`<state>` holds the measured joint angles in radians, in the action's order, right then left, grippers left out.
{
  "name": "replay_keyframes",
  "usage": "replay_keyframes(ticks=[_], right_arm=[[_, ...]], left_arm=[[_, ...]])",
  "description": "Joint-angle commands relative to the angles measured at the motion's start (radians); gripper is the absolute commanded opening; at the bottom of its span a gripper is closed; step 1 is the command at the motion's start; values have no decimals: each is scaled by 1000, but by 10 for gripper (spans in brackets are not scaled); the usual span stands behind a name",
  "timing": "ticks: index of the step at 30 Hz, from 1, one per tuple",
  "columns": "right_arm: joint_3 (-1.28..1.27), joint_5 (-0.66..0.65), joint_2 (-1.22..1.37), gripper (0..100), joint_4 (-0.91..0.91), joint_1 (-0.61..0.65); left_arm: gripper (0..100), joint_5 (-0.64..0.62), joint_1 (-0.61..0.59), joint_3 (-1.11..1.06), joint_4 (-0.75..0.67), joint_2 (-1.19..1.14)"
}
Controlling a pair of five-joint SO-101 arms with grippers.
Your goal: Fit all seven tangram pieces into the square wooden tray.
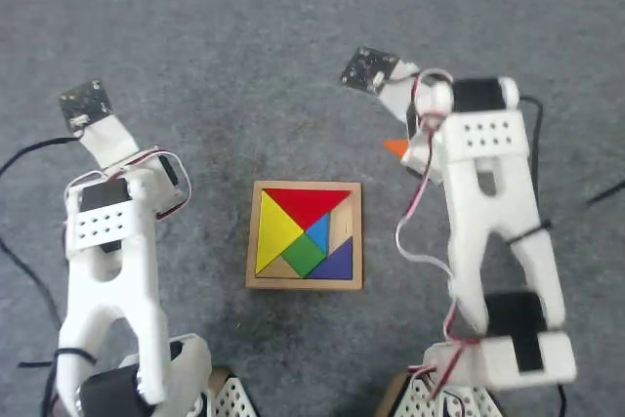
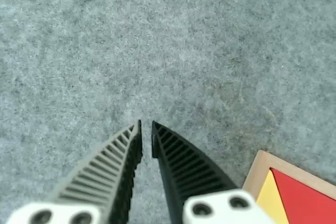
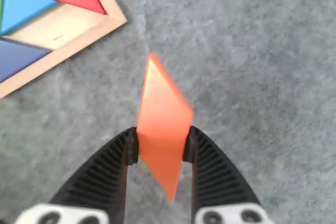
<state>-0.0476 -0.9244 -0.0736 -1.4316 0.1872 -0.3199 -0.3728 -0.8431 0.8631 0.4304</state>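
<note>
The square wooden tray (image 1: 354,237) lies mid-table holding red (image 1: 308,204), yellow (image 1: 276,229), light blue, green and dark blue pieces, with a bare wooden gap (image 1: 341,229) along its right side. My right gripper (image 3: 160,145) is shut on an orange parallelogram piece (image 3: 163,124), held above the carpet just right of and beyond the tray; its orange tip (image 1: 395,146) peeks out beside the arm in the high view. The tray corner (image 3: 113,22) lies close to that piece. My left gripper (image 2: 146,129) hovers shut over bare carpet left of the tray (image 2: 257,174), holding nothing.
Grey carpet (image 1: 244,75) covers the whole table. Cables (image 1: 430,241) trail from the right arm near the tray's right side. The arm bases stand at the near edge.
</note>
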Motion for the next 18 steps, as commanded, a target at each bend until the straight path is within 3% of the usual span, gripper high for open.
replay_keyframes(ticks=[1,7,13,15,18], right_arm=[[-249,-12,-232,7,225,-18],[-815,49,-618,7,797,-15],[-1320,546,-941,7,1512,-18],[-1432,644,-1021,9,1609,-12],[-1545,700,-1098,9,1609,5]], left_arm=[[32,11,-3,10,-26,40],[32,11,0,8,-26,40],[32,11,0,8,-26,40],[32,11,0,7,-26,40],[32,11,0,7,-26,37]])
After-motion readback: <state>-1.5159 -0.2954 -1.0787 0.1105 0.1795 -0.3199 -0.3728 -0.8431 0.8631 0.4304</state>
